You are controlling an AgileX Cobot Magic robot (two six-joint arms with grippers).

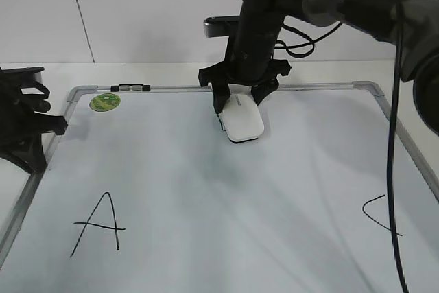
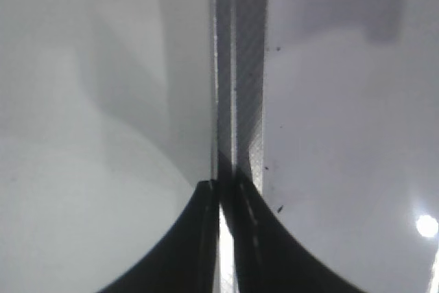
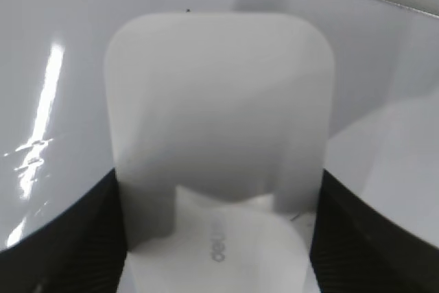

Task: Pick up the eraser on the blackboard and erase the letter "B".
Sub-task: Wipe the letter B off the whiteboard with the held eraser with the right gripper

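The white eraser lies near the top middle of the blackboard, its dark underside against the surface. My right gripper comes down from above with a finger on each long side of the eraser's far end. In the right wrist view the eraser fills the gap between the black fingers, which touch both its sides. No letter "B" shows anywhere on the board. My left gripper is shut and empty at the board's left frame; in the left wrist view its jaws sit over the grey frame rail.
A black "A" is at the board's lower left and a "C" at the right edge. A green round sticker and a black-and-white marker are at the top left corner. A black cable hangs at the right.
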